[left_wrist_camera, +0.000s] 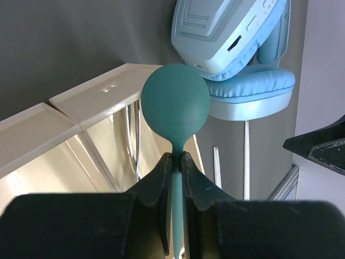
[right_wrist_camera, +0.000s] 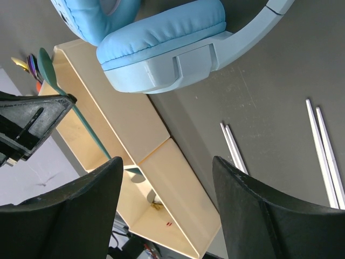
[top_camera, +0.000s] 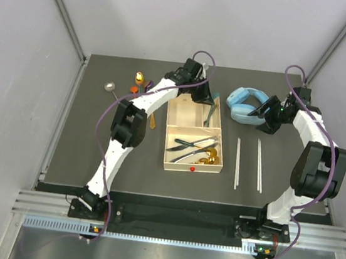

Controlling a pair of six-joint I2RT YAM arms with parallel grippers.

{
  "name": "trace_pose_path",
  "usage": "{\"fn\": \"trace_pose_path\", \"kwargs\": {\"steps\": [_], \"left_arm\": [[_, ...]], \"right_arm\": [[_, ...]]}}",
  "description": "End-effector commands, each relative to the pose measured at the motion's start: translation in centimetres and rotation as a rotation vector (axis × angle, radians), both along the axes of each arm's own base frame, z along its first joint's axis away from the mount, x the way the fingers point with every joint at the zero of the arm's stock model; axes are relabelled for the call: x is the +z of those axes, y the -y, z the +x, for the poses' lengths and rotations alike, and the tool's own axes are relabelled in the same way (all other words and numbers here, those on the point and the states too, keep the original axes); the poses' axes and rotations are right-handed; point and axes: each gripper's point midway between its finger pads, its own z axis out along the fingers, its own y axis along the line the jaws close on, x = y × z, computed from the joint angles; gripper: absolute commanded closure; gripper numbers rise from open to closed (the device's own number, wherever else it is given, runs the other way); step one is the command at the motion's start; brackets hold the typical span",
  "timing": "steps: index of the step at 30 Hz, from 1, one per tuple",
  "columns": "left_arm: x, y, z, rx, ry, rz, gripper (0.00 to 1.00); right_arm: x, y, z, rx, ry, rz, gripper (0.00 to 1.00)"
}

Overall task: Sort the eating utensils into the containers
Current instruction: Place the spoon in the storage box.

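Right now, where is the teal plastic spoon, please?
The left tool holds the teal plastic spoon at the far section of the cream tray, left of the light-blue headphones in the top view.

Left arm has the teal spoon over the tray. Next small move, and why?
Probably open the left gripper and drop it: the jaws pinch the teal spoon by its handle, and it hangs over the far section of the tray.

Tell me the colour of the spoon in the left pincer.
Teal. The spoon shows best in the left wrist view, its handle clamped in the left pincer.
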Motion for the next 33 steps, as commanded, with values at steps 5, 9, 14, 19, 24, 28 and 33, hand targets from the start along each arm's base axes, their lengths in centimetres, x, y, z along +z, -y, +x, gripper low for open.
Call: {"fn": "trace_pose_path", "kwargs": {"steps": [5, 9, 14, 19, 24, 28, 33], "left_arm": [[-0.6, 0.8, -1.5, -0.046, -0.022, -0.004, 1.0], [-0.4, 0.7, -2.0, -0.053, -0.022, 0.006, 1.0], [-0.6, 0.5, -2.7, -0.064, -0.033, 0.016, 1.0], [-0.9, 0.3, -3.3, -0.068, -0.052, 0.024, 1.0], [-1.9, 0.1, -3.9, -0.067, -0.077, 0.041, 1.0], [-2.1, -0.2, -3.7, -0.064, -0.066, 0.059, 1.0], [-1.6, -0.4, -3.3, -0.054, -0.045, 0.07, 1.0]], "right_arm": [[0.6, -0.3, 0.4, 0.021, 0.038, 0.0, 0.32], [0.3, -0.4, 0.1, 0.02, 0.035, 0.005, 0.32], [0.0, -0.5, 0.0, 0.019, 0.033, 0.01, 0.32], [0.1, -0.5, 0.1, 0.02, 0.039, 0.014, 0.32], [0.5, -0.5, 0.1, 0.019, 0.048, 0.014, 0.32], [0.4, -0.5, 0.0, 0.021, 0.046, 0.014, 0.32], [0.3, -0.4, -0.3, 0.017, 0.047, 0.012, 0.32]]}}
